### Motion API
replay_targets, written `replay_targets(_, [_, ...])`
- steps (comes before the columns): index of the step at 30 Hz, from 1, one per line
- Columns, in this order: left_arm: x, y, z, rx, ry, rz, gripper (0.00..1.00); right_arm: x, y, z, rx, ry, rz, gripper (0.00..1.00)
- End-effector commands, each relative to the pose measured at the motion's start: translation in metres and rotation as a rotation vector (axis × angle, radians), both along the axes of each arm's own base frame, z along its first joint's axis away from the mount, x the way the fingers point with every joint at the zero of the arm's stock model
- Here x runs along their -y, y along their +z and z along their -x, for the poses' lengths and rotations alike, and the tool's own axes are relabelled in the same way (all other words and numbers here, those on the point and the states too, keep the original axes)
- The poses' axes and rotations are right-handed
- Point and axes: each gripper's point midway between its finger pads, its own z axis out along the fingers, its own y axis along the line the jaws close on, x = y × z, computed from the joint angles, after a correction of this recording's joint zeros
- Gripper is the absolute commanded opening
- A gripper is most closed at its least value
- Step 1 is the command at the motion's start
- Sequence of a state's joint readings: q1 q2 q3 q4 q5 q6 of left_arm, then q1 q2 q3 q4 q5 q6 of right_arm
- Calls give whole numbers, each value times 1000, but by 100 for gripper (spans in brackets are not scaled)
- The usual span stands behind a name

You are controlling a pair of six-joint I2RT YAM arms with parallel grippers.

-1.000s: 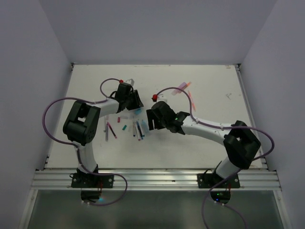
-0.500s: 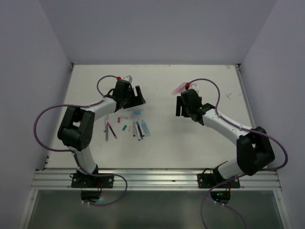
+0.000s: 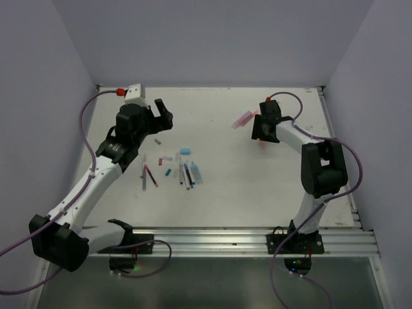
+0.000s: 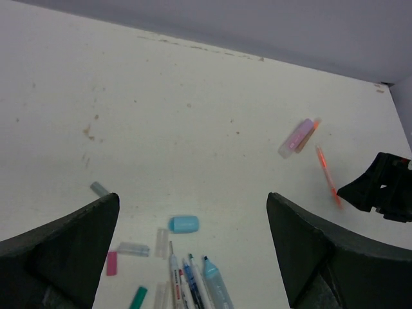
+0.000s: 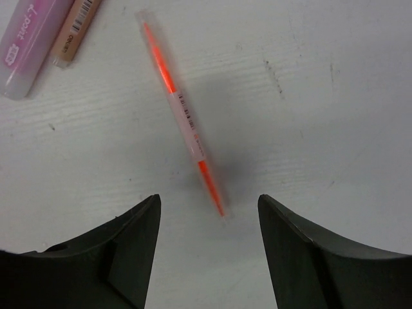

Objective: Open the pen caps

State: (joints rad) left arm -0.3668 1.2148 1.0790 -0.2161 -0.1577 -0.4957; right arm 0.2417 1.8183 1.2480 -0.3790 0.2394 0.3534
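Note:
Several pens lie side by side at the bottom of the left wrist view, uncapped, tips up. Loose pen caps lie around them: a light blue one, a grey one, a pink one, a teal one. My left gripper hangs wide open above and behind this cluster, holding nothing. Over an orange pen lying flat, my right gripper stands open, the pen's lower tip between its fingers but untouched.
A pink marker and an orange-brown one lie together just beyond the orange pen. A dark red pen and a greyish-purple one lie left of the cluster. Grey walls close in the white table on three sides.
My left gripper rose away from the pen cluster and opened wide. The right arm swung from the middle out to the far right, over the orange pen.

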Motion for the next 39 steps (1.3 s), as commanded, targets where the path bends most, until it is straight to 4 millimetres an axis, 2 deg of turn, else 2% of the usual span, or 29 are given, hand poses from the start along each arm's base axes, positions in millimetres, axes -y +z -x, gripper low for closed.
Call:
replay_targets(1, [-37, -27, 25, -59, 84, -146, 100, -1, -7, -12, -31, 23, -7, 65])
replay_targets(2, [-41, -24, 33, -52, 88, -142, 100, -5, -7, -18, -26, 36, -23, 63])
replay_targets(3, [-43, -35, 40, -74, 88, -142, 100, -4, -9, -20, -31, 44, -22, 62])
replay_targets(6, [-47, -50, 58, -99, 86, -126, 100, -11, -20, -23, -61, 70, -39, 57])
replay_targets(12, [-43, -69, 81, -145, 39, -92, 100, -13, -42, -15, -117, 81, -44, 45])
replay_targets(15, [-39, -72, 86, -156, 13, -83, 100, -10, -50, -7, -142, 77, -34, 31])
replay_targets(16, [-37, -71, 86, -155, 7, -77, 100, -9, -54, -2, -152, 76, -31, 18])
replay_targets(17, [-36, -71, 86, -157, 1, -71, 100, -7, -54, 0, -155, 74, -27, 13])
replay_targets(19, [-30, -69, 86, -151, -22, -49, 100, -2, -54, 10, -161, 63, -13, 0])
replay_targets(24, [-8, -69, 83, -170, -91, 38, 100, 1, -33, 29, -108, 62, -18, 0])
replay_targets(25, [-3, -66, 80, -163, -103, 56, 100, -3, -21, 35, -79, 74, -30, 0])
replay_targets(27, [9, -66, 77, -183, -140, 101, 100, -13, -8, 41, -40, 103, -53, 0])
replay_targets(28, [14, -62, 73, -171, -149, 122, 100, -24, -7, 51, -38, 138, -64, 0])
replay_targets(29, [19, -62, 69, -180, -159, 136, 100, -36, 11, 50, 24, 167, -100, 0])
replay_targets(30, [26, -60, 68, -187, -183, 169, 100, -47, 17, 54, 45, 198, -113, 0])
replay_targets(31, [31, -56, 64, -177, -193, 188, 100, -67, 19, 65, 56, 255, -119, 0])
replay_targets(32, [36, -54, 58, -186, -200, 205, 100, -81, 38, 66, 123, 291, -141, 0])
replay_targets(34, [46, -47, 52, -179, -222, 248, 100, -117, 47, 84, 159, 390, -178, 0])
replay_targets(35, [52, -44, 45, -183, -230, 258, 99, -130, 60, 87, 208, 407, -213, 0])
replay_targets(37, [60, -38, 37, -175, -234, 278, 98, -163, 69, 105, 242, 492, -271, 0])
replay_targets(39, [73, -31, 28, -171, -242, 286, 98, -186, 85, 112, 302, 536, -321, 0])
